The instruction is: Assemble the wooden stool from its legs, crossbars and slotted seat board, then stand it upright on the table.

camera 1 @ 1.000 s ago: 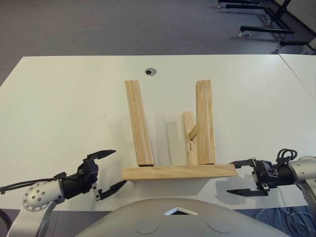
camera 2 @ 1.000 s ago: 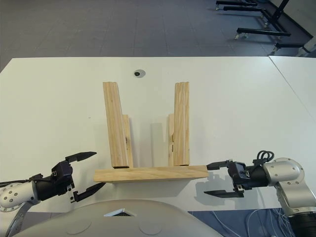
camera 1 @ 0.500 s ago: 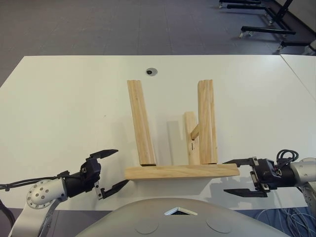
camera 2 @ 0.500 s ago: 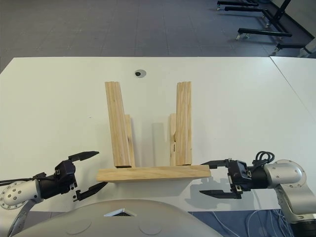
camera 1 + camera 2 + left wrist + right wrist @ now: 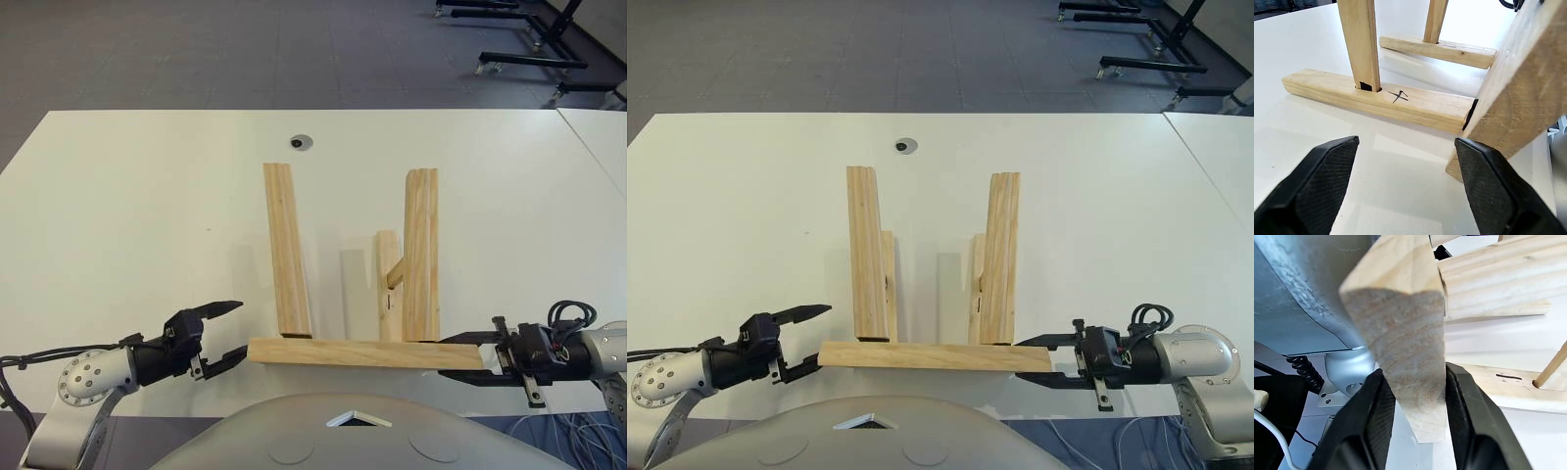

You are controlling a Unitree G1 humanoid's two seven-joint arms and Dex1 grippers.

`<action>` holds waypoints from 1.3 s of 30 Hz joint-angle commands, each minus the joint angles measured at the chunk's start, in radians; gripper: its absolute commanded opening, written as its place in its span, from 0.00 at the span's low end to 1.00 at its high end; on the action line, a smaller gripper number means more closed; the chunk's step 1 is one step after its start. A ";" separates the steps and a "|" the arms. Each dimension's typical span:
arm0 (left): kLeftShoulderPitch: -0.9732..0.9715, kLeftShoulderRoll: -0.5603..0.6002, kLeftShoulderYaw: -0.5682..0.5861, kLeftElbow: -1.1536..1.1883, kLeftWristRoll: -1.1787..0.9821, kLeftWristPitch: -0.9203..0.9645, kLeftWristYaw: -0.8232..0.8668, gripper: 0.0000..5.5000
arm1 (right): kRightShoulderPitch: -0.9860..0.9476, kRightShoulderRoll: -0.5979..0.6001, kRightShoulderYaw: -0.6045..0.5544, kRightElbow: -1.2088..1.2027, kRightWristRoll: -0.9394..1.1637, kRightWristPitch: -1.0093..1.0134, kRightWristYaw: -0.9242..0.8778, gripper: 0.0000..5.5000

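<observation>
Wooden stool (image 5: pixel 419 255) lies on its side near the worktop's (image 5: pixel 127 196) front edge: one seat board (image 5: pixel 362 353), four legs (image 5: pixel 867 255), two crossbars (image 5: pixel 1359 39) visible. Right pincer (image 5: pixel 460 359) clamps the board's right end; left pincer (image 5: pixel 242 327) gapes wide at the other. Stiff, light and probably loose-jointed, it looks best tipped by both board ends.

A lab or office-style room: a large white worktop (image 5: pixel 118 196) with a cable grommet (image 5: pixel 300 143), a grey carpeted floor (image 5: pixel 196 49), and black wheeled stand bases (image 5: pixel 529 54) behind.

Silver rounded joints (image 5: pixel 83 378), black cables (image 5: pixel 569 311), black left tool (image 5: pixel 242 327) and right tool (image 5: pixel 457 358).
</observation>
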 commanded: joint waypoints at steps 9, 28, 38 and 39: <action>-0.100 0.199 0.242 -0.093 -0.454 0.384 -0.134 0.25 | 0.087 -0.086 -0.063 -0.118 0.175 0.275 0.053 0.25; -0.196 -0.092 0.447 0.182 -0.400 0.256 0.073 0.13 | -0.949 0.148 0.280 0.026 1.120 1.124 -1.109 0.25; -0.199 -0.156 0.406 0.275 -0.346 0.197 0.061 0.13 | -1.062 0.603 0.160 -0.009 1.369 0.873 -1.827 0.24; -0.202 -0.161 0.399 0.281 -0.339 0.192 0.059 0.13 | -1.072 0.666 0.128 -0.013 1.369 0.840 -1.907 0.24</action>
